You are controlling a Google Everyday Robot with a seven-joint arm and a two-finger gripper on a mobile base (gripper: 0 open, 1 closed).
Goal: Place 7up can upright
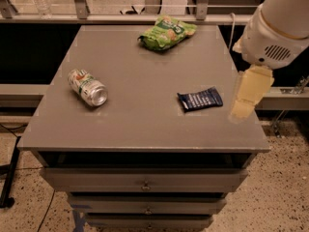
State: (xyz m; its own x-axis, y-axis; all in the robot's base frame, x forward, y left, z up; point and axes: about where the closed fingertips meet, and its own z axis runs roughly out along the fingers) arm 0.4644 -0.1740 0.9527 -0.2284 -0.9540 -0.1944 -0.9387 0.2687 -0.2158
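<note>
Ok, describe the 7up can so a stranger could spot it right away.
On the grey table, look at the left side, across from the end effector hanging over the right edge. The can lies on its side there: the only round, shiny metal thing, unlike the green bag and blue packet.

The gripper (245,98) hangs at the right edge, near the blue packet (200,99). Open tabletop (145,122) rings the 7up can (87,87).
</note>
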